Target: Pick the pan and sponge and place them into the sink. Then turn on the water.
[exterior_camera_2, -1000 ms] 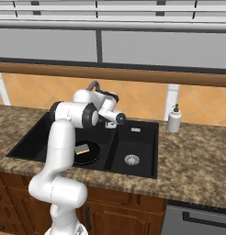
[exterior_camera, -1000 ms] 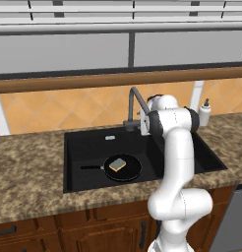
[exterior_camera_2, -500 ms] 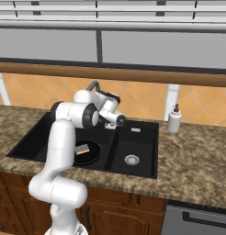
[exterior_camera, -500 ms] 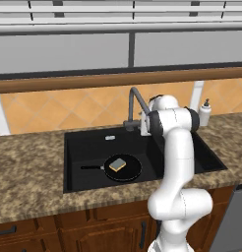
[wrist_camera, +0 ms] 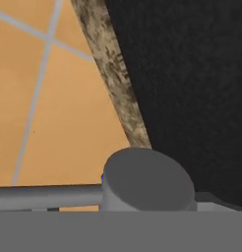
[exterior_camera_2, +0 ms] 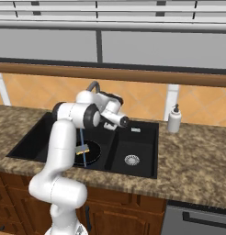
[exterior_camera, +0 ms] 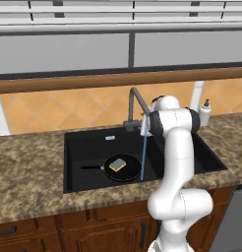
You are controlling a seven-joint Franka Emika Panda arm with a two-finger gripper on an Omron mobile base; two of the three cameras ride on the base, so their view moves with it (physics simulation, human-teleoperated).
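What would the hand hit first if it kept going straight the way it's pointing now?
Probably the faucet: in the hand view its grey base sits right in front of the hand. Beyond it lie the counter edge and the sink. Depth is hard to judge.

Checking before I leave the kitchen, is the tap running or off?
Running. A thin blue stream of water drops from the tap into the sink, beside the pan.

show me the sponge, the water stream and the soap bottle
sponge (exterior_camera: 117,164), left base view, middle of its grey-green top face
water stream (exterior_camera: 143,150), left base view, midway down the blue line
soap bottle (exterior_camera_2: 173,122), right base view, white body
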